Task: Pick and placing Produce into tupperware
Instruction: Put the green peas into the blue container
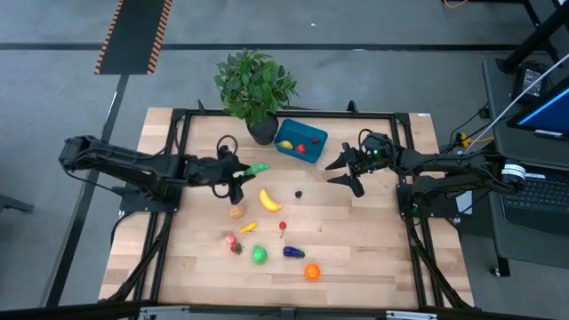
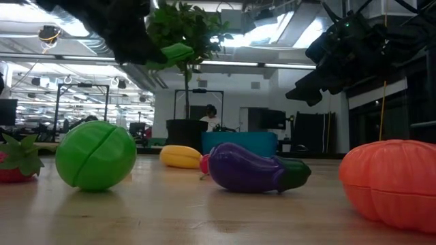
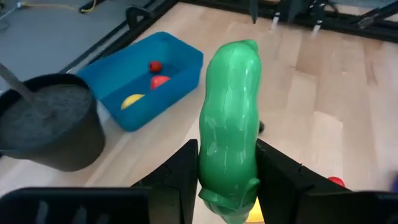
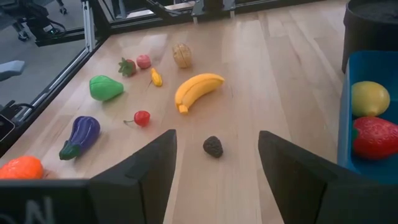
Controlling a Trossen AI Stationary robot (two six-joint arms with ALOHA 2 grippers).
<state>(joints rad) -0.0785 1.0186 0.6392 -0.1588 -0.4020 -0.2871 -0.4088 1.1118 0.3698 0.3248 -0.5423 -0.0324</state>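
My left gripper [image 1: 240,174] is shut on a long green produce piece [image 3: 229,118], held above the table left of the teal-blue tupperware [image 1: 300,140]. In the tupperware lie a yellow piece [image 3: 132,100] and two red pieces [image 3: 158,81]. My right gripper [image 1: 347,169] hangs open just right of the tupperware, nothing between its fingers; a small dark piece [image 4: 212,147] lies on the table beyond them. More produce lies on the wood: a banana [image 1: 269,201], a tan piece [image 1: 236,212], a green piece [image 1: 259,255], an aubergine [image 1: 293,252] and an orange piece [image 1: 312,272]. My left gripper pinches the green piece's near end [image 3: 227,163] between its two fingers [image 3: 180,174]. The fingers come from the table's left, slanting a little downward, and lie along the piece, which sticks out past their tips toward the tupperware. The piece is lifted clear of the table.
A potted plant in a dark pot [image 1: 255,89] stands at the far edge just left of the tupperware. A dark metal frame [image 1: 178,124] runs around the tabletop. Bare wood lies between the tupperware and the banana.
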